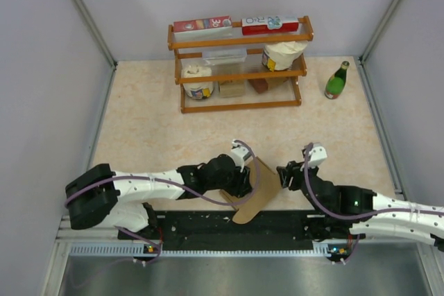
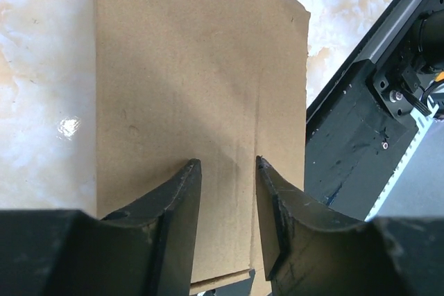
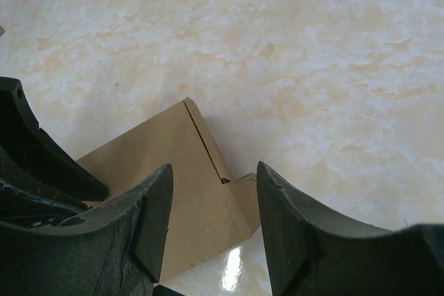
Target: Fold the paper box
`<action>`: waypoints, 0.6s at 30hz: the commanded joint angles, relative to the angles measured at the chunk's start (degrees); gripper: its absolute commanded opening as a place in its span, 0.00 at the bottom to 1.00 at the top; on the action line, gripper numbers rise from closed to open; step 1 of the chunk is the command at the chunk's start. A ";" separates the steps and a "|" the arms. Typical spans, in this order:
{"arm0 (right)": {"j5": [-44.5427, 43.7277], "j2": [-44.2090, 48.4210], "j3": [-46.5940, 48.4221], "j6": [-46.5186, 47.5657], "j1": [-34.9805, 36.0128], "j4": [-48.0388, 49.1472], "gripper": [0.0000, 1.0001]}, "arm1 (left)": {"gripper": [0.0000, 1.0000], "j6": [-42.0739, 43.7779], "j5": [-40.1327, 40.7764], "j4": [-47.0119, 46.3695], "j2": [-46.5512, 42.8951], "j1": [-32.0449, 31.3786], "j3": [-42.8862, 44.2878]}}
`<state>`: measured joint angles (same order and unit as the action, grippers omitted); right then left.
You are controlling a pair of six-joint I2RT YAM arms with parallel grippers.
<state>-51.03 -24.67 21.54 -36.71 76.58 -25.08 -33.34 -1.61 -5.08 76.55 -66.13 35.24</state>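
The paper box (image 1: 260,188) lies as a partly folded piece of plain brown cardboard near the table's front edge, between my two arms, its lower end reaching over the black rail. My left gripper (image 1: 241,184) hovers on its left side. In the left wrist view the cardboard (image 2: 194,67) fills the middle, and the left gripper (image 2: 223,164) is open, with only the cardboard and a crease line showing in the gap. My right gripper (image 1: 285,177) sits at the cardboard's right edge. In the right wrist view it (image 3: 214,168) is open over a slit corner and small tab of the cardboard (image 3: 173,164).
A wooden shelf (image 1: 239,67) at the back holds red-and-white cartons, tubs and small boxes. A green bottle (image 1: 337,81) stands at the back right. The black base rail (image 1: 208,230) runs along the near edge and shows beside the cardboard (image 2: 354,150). Grey walls close in both sides.
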 commanded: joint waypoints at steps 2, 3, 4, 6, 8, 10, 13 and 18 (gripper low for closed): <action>11.28 -6.26 5.87 2.07 -5.55 -0.23 0.51 | 0.40 -0.76 1.08 1.47 -0.69 -0.58 1.22; 13.73 -7.75 7.27 2.60 -7.30 -0.41 0.50 | 0.40 -0.58 3.52 2.61 -2.36 -0.58 1.84; 16.11 -9.77 7.98 3.30 -10.10 -0.67 0.50 | 0.41 -0.58 4.58 3.49 -4.38 -0.58 2.37; 22.08 -12.32 9.74 4.53 -15.37 -0.85 0.47 | 0.45 -0.50 7.65 4.90 -9.03 -0.58 3.60; 27.10 -14.52 10.62 5.68 -20.83 -0.85 0.42 | 0.46 -0.58 10.91 8.06 -14.04 -0.58 4.92; 31.58 -16.19 11.33 7.17 -26.36 -0.85 0.36 | 0.42 -1.98 14.77 11.04 -18.79 -0.67 5.10; 37.65 -19.53 12.12 9.19 -33.93 -0.85 0.28 | 0.28 -6.37 20.83 17.02 -24.68 -1.89 3.44; 45.91 -25.42 12.04 12.27 -41.59 1.34 0.10 | 0.00 -17.34 26.03 25.28 -28.13 -8.12 -1.22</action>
<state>-14.85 -46.78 31.22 -28.08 39.13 -25.98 -41.10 17.45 10.26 48.64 -69.56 37.52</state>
